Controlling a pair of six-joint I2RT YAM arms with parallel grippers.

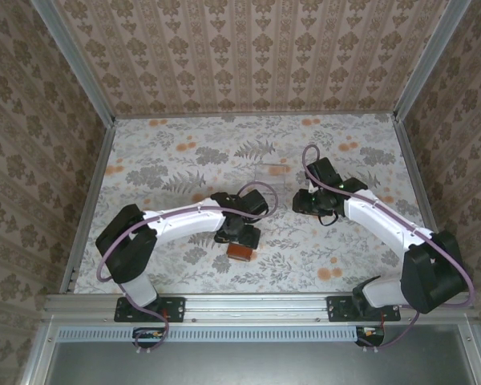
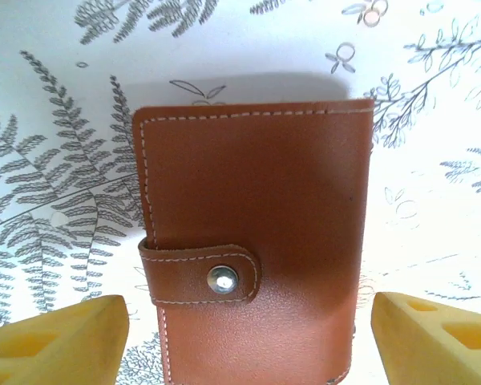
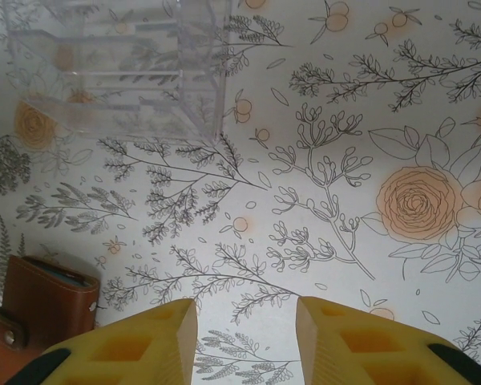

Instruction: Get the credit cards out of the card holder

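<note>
While both jaws gape, the card holder (image 2: 256, 241) lies lengthwise between the left pair.

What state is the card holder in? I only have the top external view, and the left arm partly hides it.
Observer: In the left wrist view the card holder is closed, its snap strap fastened.
Operator: Is anything gripping it?
Observer: No, the left end effector is open, its yellow fingers flanking it.
Operator: And the right?
Observer: The right end effector is open, holding nothing.
</note>
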